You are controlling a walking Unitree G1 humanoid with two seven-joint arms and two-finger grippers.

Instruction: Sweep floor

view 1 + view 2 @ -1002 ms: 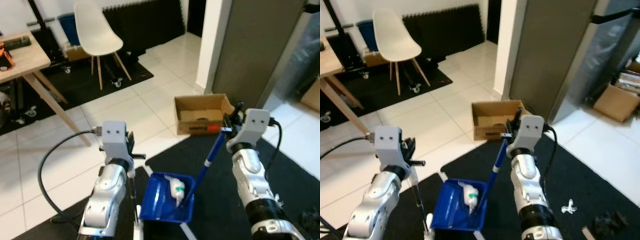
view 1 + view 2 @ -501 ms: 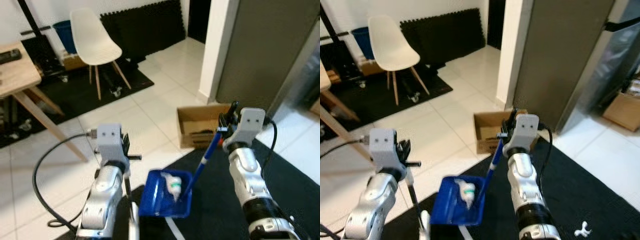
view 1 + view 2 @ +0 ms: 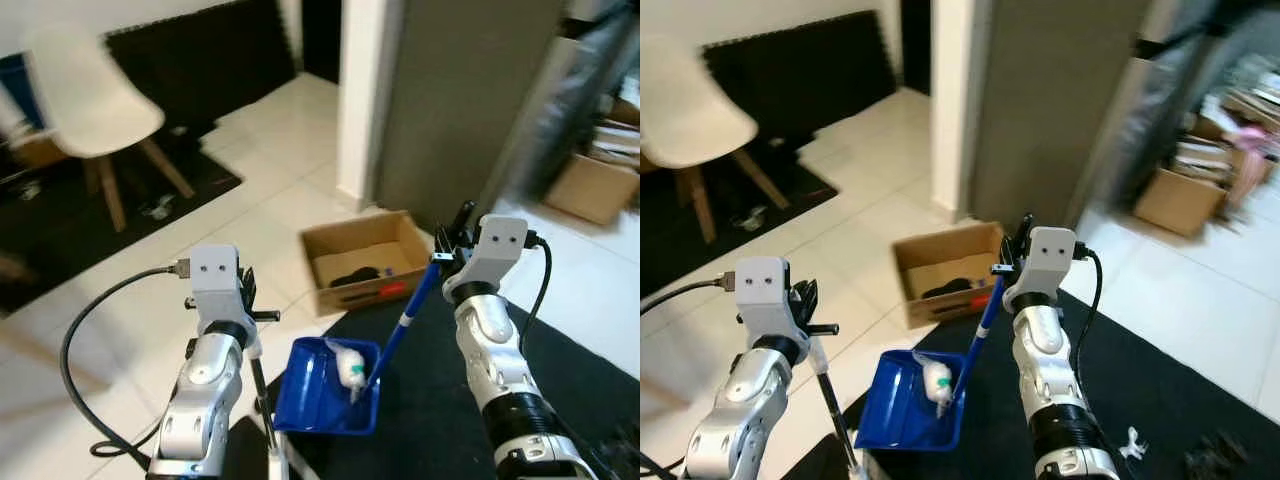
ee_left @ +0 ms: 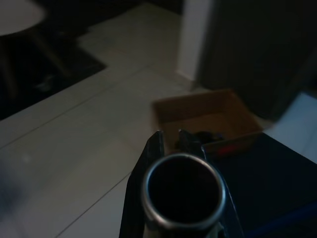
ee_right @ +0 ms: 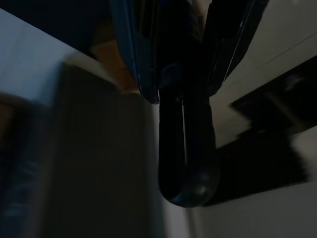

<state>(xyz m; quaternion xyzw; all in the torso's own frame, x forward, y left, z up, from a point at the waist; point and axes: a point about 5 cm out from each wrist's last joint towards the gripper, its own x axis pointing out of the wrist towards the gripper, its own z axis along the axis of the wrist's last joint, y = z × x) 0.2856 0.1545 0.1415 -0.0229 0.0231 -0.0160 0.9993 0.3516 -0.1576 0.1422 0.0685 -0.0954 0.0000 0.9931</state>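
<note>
Head view: right gripper (image 3: 447, 252) clamped on blue dustpan (image 3: 326, 401) handle, pan holding white debris over black mat (image 3: 1160, 370), left gripper (image 3: 247, 318) pinching broom pole (image 3: 830, 398), cardboard box (image 3: 365, 259) on white tile; left wrist: pole end (image 4: 182, 192) between closed fingers; right wrist: fingers (image 5: 132, 44) squeezing dark handle.

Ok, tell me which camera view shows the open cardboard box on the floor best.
The left eye view: the cardboard box sits whole and lit, its dark contents and red label visible. The right eye view shows it too, partly behind the right gripper. The left wrist view shows it dim, beyond the broom handle.
</note>
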